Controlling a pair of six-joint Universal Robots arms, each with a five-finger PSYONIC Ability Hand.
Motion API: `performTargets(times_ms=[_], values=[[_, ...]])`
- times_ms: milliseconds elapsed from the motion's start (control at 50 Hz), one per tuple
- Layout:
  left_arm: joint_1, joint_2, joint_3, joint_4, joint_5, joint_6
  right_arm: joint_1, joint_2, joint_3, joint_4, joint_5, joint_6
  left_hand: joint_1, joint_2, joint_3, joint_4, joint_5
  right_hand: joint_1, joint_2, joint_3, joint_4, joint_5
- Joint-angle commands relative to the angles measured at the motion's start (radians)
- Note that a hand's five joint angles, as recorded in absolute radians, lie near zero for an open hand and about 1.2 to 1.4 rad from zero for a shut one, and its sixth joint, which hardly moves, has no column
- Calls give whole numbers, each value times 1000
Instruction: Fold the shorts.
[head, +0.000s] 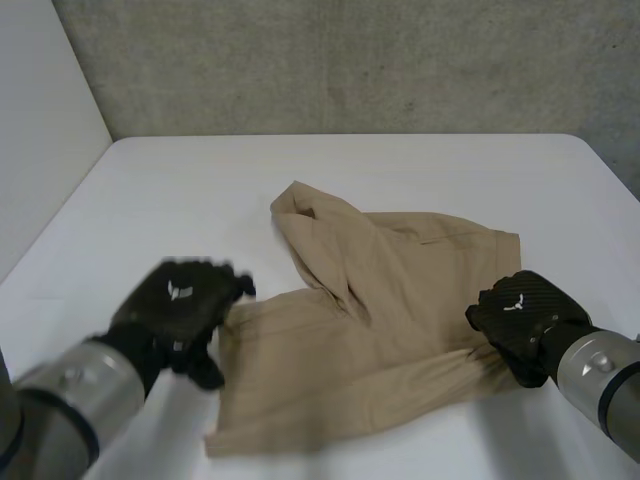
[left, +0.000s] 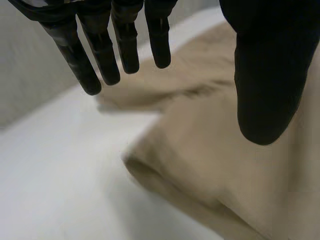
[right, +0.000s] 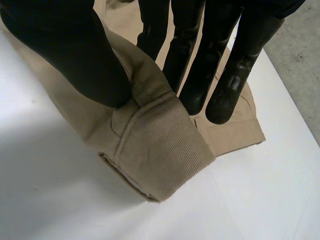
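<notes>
The right hand (head: 520, 310) pinches the shorts (head: 390, 300) (left hand (head: 180, 300) hovers, fingers (left: 126, 45) straight).

Shorts (head: 380, 330) on table (head: 200, 190); left hand (head: 180, 305) beside left edge, right hand (head: 520, 310) on right edge.

The white table (head: 200, 190) carries tan shorts (head: 400, 330), rumpled and partly folded, between the left hand (head: 180, 305) and right hand (head: 520, 310).
</notes>
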Motion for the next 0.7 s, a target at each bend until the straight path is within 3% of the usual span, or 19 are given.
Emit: performTargets(times_ms=[20,260,480,540,620,700], values=[[10,-111,187,164,58,133,10,32,15,-37,0,33,18,17,11,27,28,429,219,211,205,240],[-2,-649,622,232,101,152,13,78,36,-69,2,52,91,90,85,100,102,429,219,211,205,240],[11,-911,849,238,104,248,13,84,61,-114,6,52,214,213,208,224,225,429,219,211,205,240],[16,-955,883,238,104,253,13,84,62,-123,8,53,422,421,416,431,433,429,219,211,205,240],[41,-974,896,238,85,253,12,84,64,-135,9,64,953,952,947,962,964,429,219,211,205,240],[56,-971,886,237,21,258,7,84,62,-137,9,66,995,994,989,1004,1006,429,219,211,205,240]])
